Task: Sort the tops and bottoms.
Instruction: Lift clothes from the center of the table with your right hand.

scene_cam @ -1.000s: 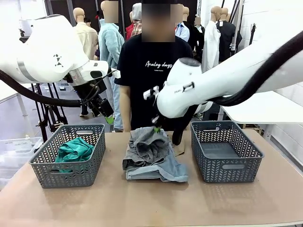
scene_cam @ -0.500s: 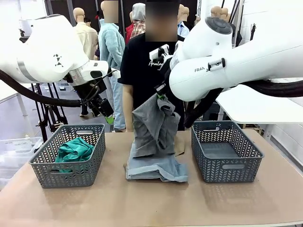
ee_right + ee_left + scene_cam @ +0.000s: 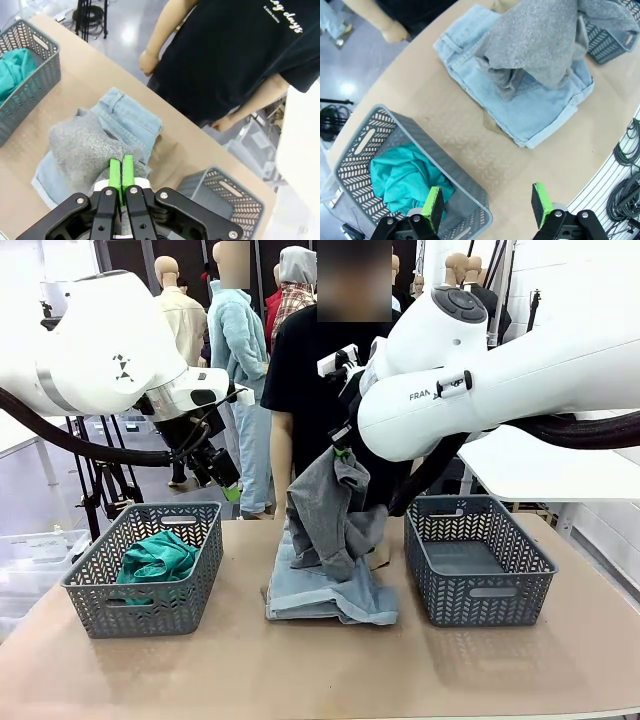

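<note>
Grey cloth: the heather grey top hangs from the right gripper, jaws clenched on it, over the denim shorts at table centre. The left gripper, jaws released, hovers near the left basket, at 9 o'clock from the shorts, which holds the teal top. A tan edge at the shorts' 2 o'clock is possibly the khaki top.

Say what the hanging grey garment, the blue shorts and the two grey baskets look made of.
Heather grey garment: soft knit, probably jersey or fleece; flecked matt surface, drapes limply. Light blue shorts: denim, stitched seams and folded hems. Grey lattice baskets: likely moulded plastic, matt, regular cutouts.
</note>
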`<control>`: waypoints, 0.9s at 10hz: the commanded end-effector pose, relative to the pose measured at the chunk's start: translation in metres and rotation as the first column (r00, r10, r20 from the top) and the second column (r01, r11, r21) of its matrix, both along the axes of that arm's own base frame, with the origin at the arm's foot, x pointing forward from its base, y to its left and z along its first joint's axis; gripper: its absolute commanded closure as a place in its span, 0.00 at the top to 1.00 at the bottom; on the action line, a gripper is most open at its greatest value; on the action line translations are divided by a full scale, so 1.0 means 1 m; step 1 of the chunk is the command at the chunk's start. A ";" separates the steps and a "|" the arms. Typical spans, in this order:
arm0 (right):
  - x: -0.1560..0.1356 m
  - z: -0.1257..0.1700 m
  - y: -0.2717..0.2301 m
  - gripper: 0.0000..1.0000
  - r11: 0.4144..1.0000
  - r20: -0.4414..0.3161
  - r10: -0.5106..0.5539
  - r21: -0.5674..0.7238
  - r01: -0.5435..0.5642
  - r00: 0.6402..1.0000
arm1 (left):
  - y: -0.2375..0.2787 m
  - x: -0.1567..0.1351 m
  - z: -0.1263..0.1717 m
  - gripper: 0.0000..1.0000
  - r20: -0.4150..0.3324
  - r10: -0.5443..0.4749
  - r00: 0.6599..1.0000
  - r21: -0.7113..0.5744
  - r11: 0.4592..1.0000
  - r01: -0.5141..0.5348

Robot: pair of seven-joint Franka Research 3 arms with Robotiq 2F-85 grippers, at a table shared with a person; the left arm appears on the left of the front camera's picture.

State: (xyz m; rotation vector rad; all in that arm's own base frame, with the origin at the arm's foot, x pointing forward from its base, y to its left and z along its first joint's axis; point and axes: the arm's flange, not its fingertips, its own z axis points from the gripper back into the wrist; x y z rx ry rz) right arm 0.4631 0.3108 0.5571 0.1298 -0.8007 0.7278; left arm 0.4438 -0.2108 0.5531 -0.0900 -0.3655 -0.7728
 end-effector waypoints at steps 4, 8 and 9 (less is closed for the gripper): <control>-0.025 0.110 -0.003 0.00 0.998 0.269 -0.064 -0.001 0.067 0.961 | 0.002 0.000 0.001 0.91 0.001 -0.002 1.000 0.007 1.000 0.002; -0.032 0.128 -0.018 0.00 1.000 0.278 -0.030 0.011 0.028 0.960 | 0.002 0.000 0.001 0.91 0.001 -0.002 1.000 0.007 1.000 0.002; -0.032 0.128 -0.018 0.00 1.000 0.278 -0.030 0.011 0.028 0.960 | 0.002 0.000 0.001 0.91 0.001 -0.002 1.000 0.007 1.000 0.002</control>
